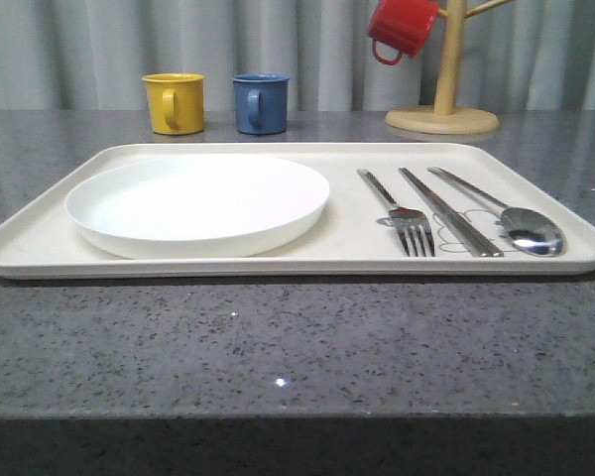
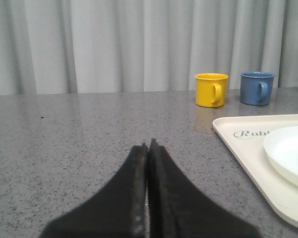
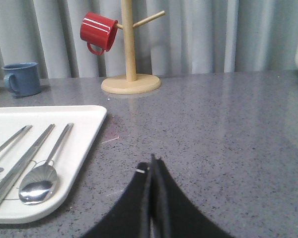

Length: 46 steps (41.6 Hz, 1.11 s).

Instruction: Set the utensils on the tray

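Observation:
The cream tray (image 1: 40, 238) lies across the middle of the grey table. On its right part lie the silver fork (image 1: 402, 216), the chopsticks (image 1: 448, 212) and the spoon (image 1: 521, 224), side by side. In the right wrist view the spoon (image 3: 39, 181) and chopsticks (image 3: 20, 166) rest on the tray (image 3: 84, 131), left of my right gripper (image 3: 152, 161), which is shut and empty over bare table. My left gripper (image 2: 148, 145) is shut and empty over the table, left of the tray (image 2: 248, 153).
A round white plate (image 1: 196, 203) sits on the tray's left half. Behind the tray stand a yellow mug (image 1: 174, 102) and a blue mug (image 1: 260, 102). A red mug (image 1: 402, 28) hangs on a wooden mug tree (image 1: 444, 109) at the back right.

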Each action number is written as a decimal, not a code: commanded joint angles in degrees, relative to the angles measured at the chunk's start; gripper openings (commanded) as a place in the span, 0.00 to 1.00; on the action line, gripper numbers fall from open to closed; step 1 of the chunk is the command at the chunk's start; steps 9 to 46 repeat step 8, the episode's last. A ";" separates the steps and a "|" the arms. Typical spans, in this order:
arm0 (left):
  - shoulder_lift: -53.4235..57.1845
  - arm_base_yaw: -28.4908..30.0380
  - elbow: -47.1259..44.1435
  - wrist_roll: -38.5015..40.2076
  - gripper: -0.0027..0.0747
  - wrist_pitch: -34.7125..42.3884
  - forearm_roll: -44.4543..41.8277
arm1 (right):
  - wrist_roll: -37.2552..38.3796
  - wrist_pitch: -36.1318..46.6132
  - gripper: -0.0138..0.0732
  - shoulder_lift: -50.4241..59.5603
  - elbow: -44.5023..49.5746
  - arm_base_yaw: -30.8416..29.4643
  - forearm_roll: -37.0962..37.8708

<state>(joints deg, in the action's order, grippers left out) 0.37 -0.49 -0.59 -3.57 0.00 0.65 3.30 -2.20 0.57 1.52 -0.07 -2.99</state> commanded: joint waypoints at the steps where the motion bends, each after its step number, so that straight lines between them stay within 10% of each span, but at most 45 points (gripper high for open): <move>1: 1.31 0.12 0.22 0.04 0.01 4.64 0.30 | 0.00 5.13 0.08 0.96 -0.03 -0.37 0.72; 46: 1.31 0.12 0.22 0.04 0.01 4.64 0.30 | 0.00 5.13 0.08 0.96 -0.03 -0.37 0.72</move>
